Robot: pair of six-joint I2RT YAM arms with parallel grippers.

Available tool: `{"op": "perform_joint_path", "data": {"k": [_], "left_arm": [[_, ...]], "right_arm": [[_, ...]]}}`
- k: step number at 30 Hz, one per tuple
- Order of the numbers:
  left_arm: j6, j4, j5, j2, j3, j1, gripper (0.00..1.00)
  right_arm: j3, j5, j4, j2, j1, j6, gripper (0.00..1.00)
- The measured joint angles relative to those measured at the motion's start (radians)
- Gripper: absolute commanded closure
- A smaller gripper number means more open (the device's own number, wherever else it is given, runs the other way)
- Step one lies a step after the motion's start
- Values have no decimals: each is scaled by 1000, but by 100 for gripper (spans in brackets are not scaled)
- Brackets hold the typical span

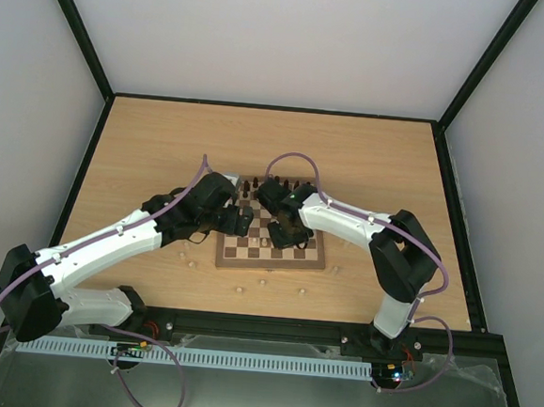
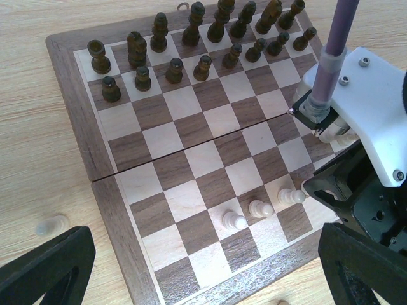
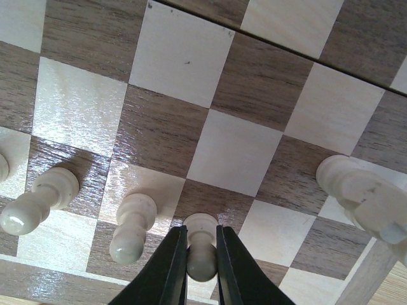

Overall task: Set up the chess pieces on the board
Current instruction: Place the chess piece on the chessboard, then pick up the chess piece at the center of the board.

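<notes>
The board [image 1: 298,258] lies mid-table. Dark chess pieces [image 2: 191,38] fill its two far rows in the left wrist view. Four cream pawns [image 2: 259,208] stand in a line near the close edge. My right gripper [image 3: 201,236] is shut on the pawn [image 3: 201,223] at the end of that line, whose base rests on a dark square; three other pawns [image 3: 130,225] stand to its left and a larger cream piece [image 3: 365,194] to its right. My left gripper [image 2: 203,279] hovers open above the board's near edge, with nothing between its fingers [image 2: 44,267].
Several loose cream pieces [image 1: 262,281] lie on the light-wood tabletop in front of the board, and one [image 2: 51,224] lies just off its left edge. The right arm [image 2: 365,121] reaches over the board's right side. Both arms crowd the board's middle.
</notes>
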Motion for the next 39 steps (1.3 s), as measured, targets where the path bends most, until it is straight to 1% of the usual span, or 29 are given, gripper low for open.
{"op": "perform_joint_path", "data": {"k": [5, 9, 13, 15, 17, 22, 24, 26, 32, 36, 39], "left_arm": [[0, 0, 0, 0, 0, 0, 1], [0, 0, 0, 0, 0, 0, 1], [-1, -2, -5, 0, 0, 0, 1], [-2, -10, -13, 0, 2, 0, 1], [-5, -23, -26, 0, 3, 0, 1], [-25, -50, -50, 1, 3, 8, 1], [-36, -61, -56, 5, 3, 14, 1], [-51, -70, -65, 21, 3, 18, 1], [-89, -117, -105, 114, 4, 35, 1], [-100, -144, -127, 189, 4, 63, 1], [-106, -161, -136, 211, 4, 79, 1]], "right_arm": [[-1, 1, 1, -1, 0, 3, 82], [-1, 8, 2, -1, 0, 4, 74], [-1, 13, 5, -6, 0, 4, 63], [-1, 13, 9, -19, 0, 4, 61], [-1, 12, 13, -40, 0, 4, 57], [-8, 11, 28, -117, 0, 2, 41], [-24, 12, 38, -169, 1, 2, 32], [-47, 14, 52, -225, 1, 4, 31], [-115, 24, 113, -375, 1, 1, 31], [-164, 23, 144, -428, 0, -2, 31], [-194, 22, 158, -448, -1, -4, 31]]}}
